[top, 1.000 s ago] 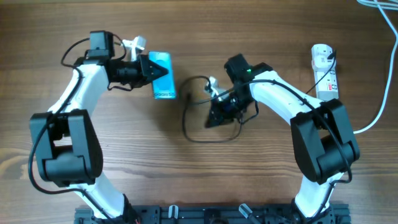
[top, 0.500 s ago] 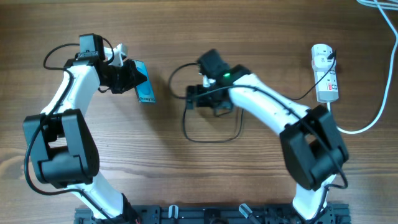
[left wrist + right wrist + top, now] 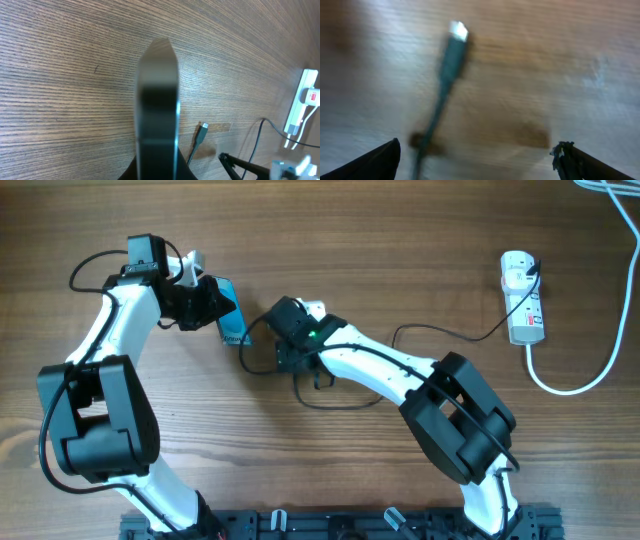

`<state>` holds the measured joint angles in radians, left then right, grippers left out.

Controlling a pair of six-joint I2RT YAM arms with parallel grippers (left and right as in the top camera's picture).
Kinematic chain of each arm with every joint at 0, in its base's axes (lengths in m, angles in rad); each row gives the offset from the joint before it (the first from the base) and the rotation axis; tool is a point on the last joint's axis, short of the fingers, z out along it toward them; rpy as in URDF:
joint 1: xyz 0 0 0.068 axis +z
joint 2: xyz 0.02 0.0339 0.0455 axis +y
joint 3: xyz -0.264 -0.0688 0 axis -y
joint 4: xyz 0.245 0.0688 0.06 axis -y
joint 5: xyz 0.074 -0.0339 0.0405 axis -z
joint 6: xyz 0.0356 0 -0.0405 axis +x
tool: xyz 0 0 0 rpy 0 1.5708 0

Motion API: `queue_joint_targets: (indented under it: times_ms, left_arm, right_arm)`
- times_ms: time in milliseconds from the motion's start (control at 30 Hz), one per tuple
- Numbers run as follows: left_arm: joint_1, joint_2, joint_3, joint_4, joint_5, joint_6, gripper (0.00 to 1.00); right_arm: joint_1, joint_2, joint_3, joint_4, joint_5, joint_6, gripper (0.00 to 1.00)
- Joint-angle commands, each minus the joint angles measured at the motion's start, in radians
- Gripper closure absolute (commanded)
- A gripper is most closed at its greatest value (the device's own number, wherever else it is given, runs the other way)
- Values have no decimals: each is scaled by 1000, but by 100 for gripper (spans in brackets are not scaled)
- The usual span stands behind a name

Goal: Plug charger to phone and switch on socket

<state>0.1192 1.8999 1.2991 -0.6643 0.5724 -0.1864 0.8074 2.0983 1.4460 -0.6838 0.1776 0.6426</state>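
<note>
The phone (image 3: 232, 326) is tipped on its edge just above the table, with my left gripper (image 3: 220, 315) shut on it. The left wrist view shows it edge-on as a dark slab (image 3: 157, 105) between the jaws of the left gripper (image 3: 157, 172). The charger's small plug (image 3: 202, 131) lies on the wood just right of the phone. My right gripper (image 3: 268, 352) stands open over that plug (image 3: 455, 42), and its thin cable (image 3: 427, 135) runs down past the left finger (image 3: 382, 160) without being pinched. The socket (image 3: 523, 300) lies at the far right.
The charger's black cable (image 3: 440, 330) runs from the socket across the table and loops under the right arm (image 3: 380, 370). A thicker white cable (image 3: 610, 350) curves along the right edge. The rest of the wooden table (image 3: 300, 230) is bare.
My right arm swung left toward the phone and its jaws opened, leaving the plug on the table. My left gripper shifted the phone left and tipped it on edge, then held still.
</note>
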Motion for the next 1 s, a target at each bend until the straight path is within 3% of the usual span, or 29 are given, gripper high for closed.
queue_joint_targets:
  times_ms: [0,200,400,467,533,700,967]
  left_arm:
    - [3,-13,0,2,10,-9,96]
    - [3,-13,0,2,10,-9,96]
    - [3,-13,0,2,10,-9,96]
    - [3,-13,0,2,10,-9,96]
    - [3,-13,0,2,10,-9,96]
    - [3,-13,0,2,10,-9,96]
    - [3,-13,0,2,10,-13,96]
  right_arm:
    - [2,13,13,-98,3,-28,0]
    - [-35,13,13,-293,-158,-149,0]
    - [-50,13,13,-165,-307,-208,0]
    - [-50,13,13,-91,-397,-219,35]
    - [-50,13,13,-51,-372,-136,48]
    - [-45,13,12,-82,-207,-29,63]
    - [-45,13,12,-365,-134,-16,62]
